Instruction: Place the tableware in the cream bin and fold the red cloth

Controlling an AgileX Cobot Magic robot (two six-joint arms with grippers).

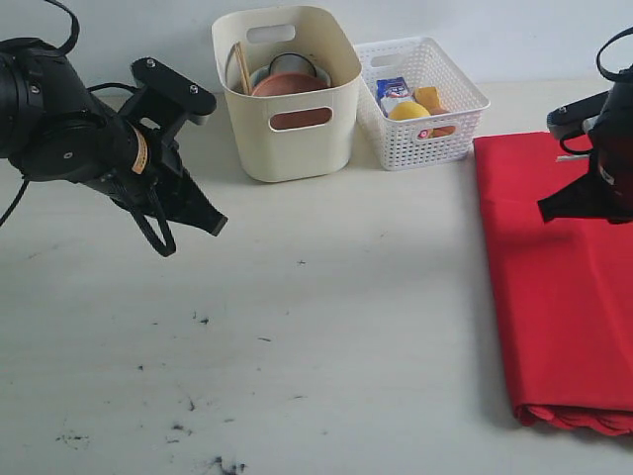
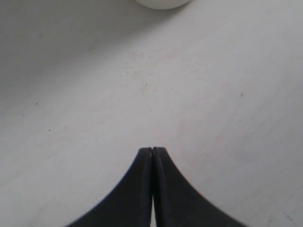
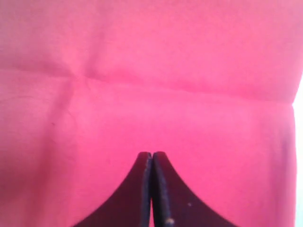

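Observation:
The cream bin (image 1: 287,129) stands at the back and holds tableware: a round brown plate (image 1: 289,85), a steel cup (image 1: 292,64) and wooden chopsticks (image 1: 241,65). The red cloth (image 1: 554,287) lies folded into a long strip on the right, with scalloped edges at its near end. My left gripper (image 1: 215,224) hangs shut and empty over the bare table, left of the bin; the left wrist view shows its tips (image 2: 152,150) pressed together. My right gripper (image 1: 546,210) is shut, empty, above the cloth (image 3: 151,85); its tips (image 3: 152,154) meet.
A white lattice basket (image 1: 423,124) right of the bin holds a lemon (image 1: 408,111), a milk carton (image 1: 394,90) and other food. Dark scuff marks (image 1: 198,435) spot the near table. The bin's rounded base (image 2: 163,4) shows in the left wrist view.

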